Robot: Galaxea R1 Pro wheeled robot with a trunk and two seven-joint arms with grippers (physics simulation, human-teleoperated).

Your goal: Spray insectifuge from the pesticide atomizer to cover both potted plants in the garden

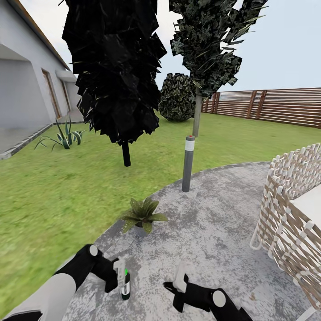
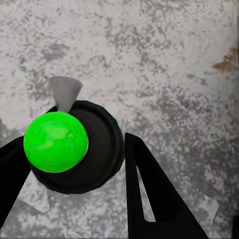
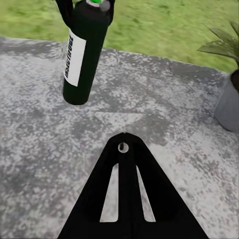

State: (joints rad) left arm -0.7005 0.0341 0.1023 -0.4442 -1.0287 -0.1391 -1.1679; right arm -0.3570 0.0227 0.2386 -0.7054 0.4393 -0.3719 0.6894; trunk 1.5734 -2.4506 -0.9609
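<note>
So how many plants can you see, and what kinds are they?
Trees: 2, the dark one and the paler one
Round bushes: 1, the bush in front of the fence
Spiky agaves in the grass: 1, the agave
Potted plants: 1, the potted plant on the patio
Total: 5 plants

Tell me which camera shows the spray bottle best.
The right wrist view: the atomizer appears side-on with its label, held above the paving. The left wrist view looks down on its green cap; the head view shows it small.
</note>
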